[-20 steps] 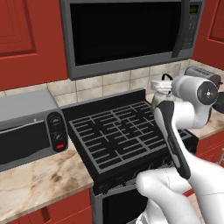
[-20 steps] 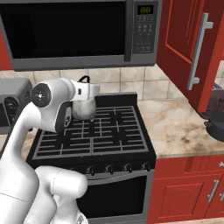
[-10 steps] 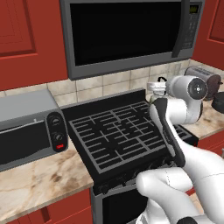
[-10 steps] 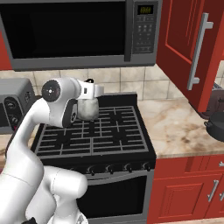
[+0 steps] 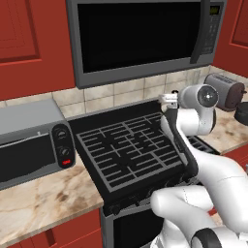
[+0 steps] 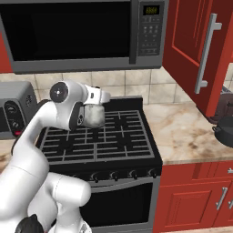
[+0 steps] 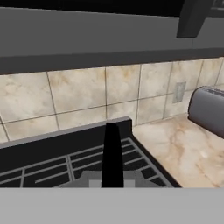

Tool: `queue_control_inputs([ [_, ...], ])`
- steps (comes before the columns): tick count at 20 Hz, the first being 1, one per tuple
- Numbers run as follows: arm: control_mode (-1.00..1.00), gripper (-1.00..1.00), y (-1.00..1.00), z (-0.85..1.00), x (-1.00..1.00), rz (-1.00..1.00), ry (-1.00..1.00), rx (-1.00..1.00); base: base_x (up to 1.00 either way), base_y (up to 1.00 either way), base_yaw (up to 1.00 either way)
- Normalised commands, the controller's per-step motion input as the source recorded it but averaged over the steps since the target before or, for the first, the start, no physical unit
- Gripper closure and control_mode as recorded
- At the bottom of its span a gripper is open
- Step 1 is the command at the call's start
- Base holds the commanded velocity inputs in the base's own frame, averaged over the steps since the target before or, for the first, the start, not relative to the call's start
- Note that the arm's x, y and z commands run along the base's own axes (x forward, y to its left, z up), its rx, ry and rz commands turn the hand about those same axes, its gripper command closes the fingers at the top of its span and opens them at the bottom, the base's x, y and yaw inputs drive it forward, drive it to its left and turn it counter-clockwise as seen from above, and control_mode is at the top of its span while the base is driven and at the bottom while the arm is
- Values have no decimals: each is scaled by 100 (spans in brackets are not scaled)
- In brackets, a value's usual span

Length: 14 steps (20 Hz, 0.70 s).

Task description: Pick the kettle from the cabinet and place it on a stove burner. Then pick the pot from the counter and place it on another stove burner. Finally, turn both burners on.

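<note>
Hanging over the back right part of the stove (image 6: 136, 145), the gripper (image 7: 112, 168) has its jaws drawn together on the black arched handle of the kettle (image 6: 94, 116); in the hand view the handle shows as one dark upright blade between the two fingertips. The kettle's rounded silvery body sits directly beneath the hand in the right base view, half hidden by the arm's wrist, and whether its bottom touches the grates (image 5: 131, 150) or hangs just above them cannot be told.

Ahead of the gripper runs the tiled backsplash (image 7: 87, 96), with the underside of the microwave (image 5: 140, 38) above it. Off to the gripper's right lies the counter (image 6: 191, 132), beige and marbled, and on it the chrome toaster (image 7: 210, 109) stands against the wall. Farther right again, near the counter's edge, rests the pot (image 6: 225, 132) (dark, partly cut off by the frame), well apart from the hand. Above that stretch of counter the cabinet (image 6: 195, 50) shows a red door with a long metal handle, swung outward. To the gripper's left, past the stove, a grey toaster oven (image 5: 29, 140) sits on the counter.
</note>
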Motion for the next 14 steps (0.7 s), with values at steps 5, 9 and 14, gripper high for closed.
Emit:
queue_control_inputs([
  [5, -100, 100, 0, -24, 38, -6, 0, 0, 0, 0, 0],
  [9, -100, 100, 0, -25, 38, -5, 0, 0, 0, 0, 0],
  [14, -100, 100, 0, -22, 39, -5, 0, 0, 0, 0, 0],
])
